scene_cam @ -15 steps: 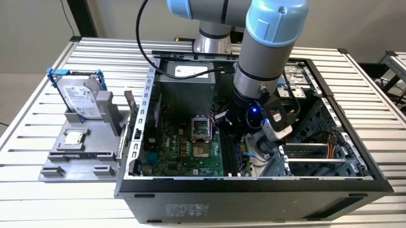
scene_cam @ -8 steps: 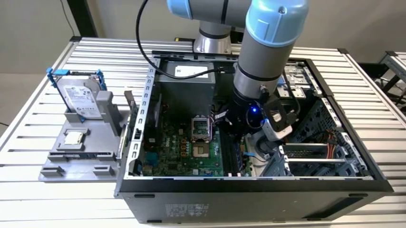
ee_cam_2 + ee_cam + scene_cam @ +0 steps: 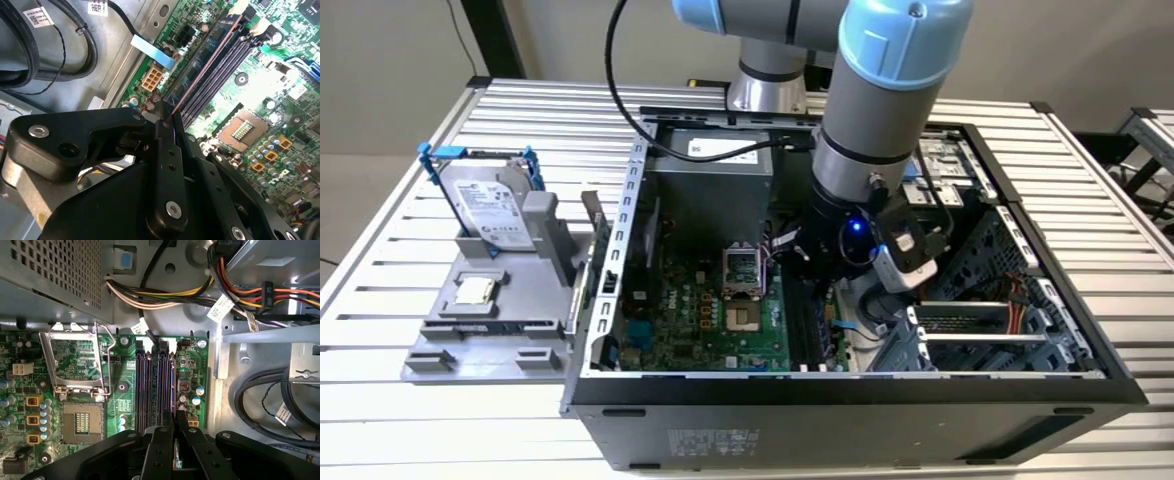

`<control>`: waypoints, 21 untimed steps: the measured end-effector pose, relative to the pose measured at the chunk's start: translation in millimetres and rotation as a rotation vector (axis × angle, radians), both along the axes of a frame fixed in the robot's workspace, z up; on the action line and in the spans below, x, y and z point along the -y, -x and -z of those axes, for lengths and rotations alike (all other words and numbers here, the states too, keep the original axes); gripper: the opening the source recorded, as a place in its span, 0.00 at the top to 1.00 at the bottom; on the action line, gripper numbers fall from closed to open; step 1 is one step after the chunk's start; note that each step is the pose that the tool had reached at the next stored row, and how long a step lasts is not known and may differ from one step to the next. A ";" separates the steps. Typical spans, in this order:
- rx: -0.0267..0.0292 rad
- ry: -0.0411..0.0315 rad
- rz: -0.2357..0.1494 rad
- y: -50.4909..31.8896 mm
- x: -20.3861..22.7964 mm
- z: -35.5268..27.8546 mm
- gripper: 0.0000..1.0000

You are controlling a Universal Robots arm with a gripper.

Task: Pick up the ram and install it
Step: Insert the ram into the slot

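Gripper (image 3: 167, 127): we find its fingers (image 3: 161, 440) clamped on the ram (image 3: 210, 59), low inside the case (image 3: 607, 290), over the slots (image 3: 155, 385).
Ram: held edge-on, a thin strip lying along the slots; we cannot tell if it is seated.
Socket (image 3: 75, 362): just beside the slots, lever frame open.
Drive (image 3: 487, 205): outside the case, upright in a grey stand (image 3: 480, 330).
Step, in our judgement: installing. It calls for true alignment with one slot and straight, even pressure.
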State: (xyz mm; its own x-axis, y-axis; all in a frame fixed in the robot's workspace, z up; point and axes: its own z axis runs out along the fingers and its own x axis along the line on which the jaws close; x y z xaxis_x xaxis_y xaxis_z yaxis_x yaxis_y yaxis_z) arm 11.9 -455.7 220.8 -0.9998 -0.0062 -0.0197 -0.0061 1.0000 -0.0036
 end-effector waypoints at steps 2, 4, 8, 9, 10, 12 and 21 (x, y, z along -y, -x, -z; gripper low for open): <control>0.0000 0.0009 0.000 0.0 -0.1 -1.6 1.00; 0.0000 0.0027 0.001 0.0 -0.5 -2.0 1.00; 0.0000 0.0036 0.015 0.3 -0.9 -2.1 1.00; 0.0000 0.0036 0.019 0.3 -1.0 -2.1 1.00; 0.0000 0.0036 0.024 0.3 -1.1 -2.0 1.00; -0.0001 0.0040 0.033 0.3 -1.5 -1.4 1.00; -0.0001 0.0043 0.036 0.3 -1.6 2.6 1.00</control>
